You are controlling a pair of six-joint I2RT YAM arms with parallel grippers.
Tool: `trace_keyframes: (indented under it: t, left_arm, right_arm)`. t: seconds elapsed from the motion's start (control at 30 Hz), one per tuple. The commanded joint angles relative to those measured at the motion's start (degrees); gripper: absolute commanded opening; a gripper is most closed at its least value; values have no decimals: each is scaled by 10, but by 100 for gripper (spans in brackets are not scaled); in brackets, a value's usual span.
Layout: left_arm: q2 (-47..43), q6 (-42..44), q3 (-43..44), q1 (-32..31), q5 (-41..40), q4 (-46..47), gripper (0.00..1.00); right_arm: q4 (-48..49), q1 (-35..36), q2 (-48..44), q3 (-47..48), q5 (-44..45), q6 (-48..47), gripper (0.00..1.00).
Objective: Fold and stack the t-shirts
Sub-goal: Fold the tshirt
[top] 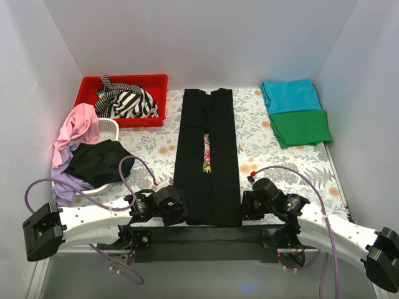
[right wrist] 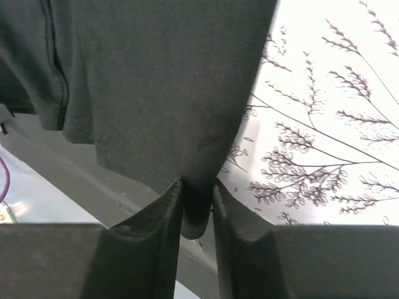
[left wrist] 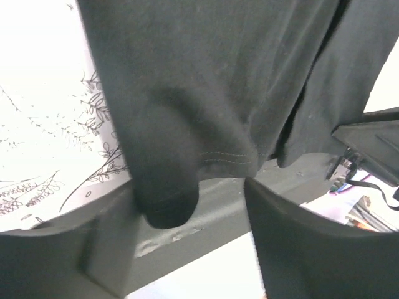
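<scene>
A black t-shirt [top: 209,156] with a strip of rose print showing lies on the middle of the table, folded lengthwise into a long band. My left gripper [top: 177,215] sits at its near left hem corner; in the left wrist view the jaws [left wrist: 193,249] stand wide apart, with the hem [left wrist: 168,199] bulging against the left finger. My right gripper [top: 244,208] is at the near right corner, shut on the hem [right wrist: 197,205]. A folded teal tee [top: 290,95] and a folded green tee [top: 302,128] lie at the far right.
A red bin [top: 87,87] at the far left holds the striped tee [top: 128,101]. Pink [top: 80,128], lilac [top: 65,184] and another black cloth [top: 96,162] are heaped over a white basket [top: 112,128] at the left. White walls enclose the floral tablecloth [top: 156,143].
</scene>
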Motion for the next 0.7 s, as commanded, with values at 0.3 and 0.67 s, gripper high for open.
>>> trace_keyframes:
  t: [0.3,0.67]
  left_arm:
    - [-2,-13,-56,-11,-6,-134,13]
    - [-7,-19,-43,-15,-29,-149,64]
  right_arm:
    - [-56,3,-30,20,56,-1,6]
    - [-73,3,-13,38,75,-14,30]
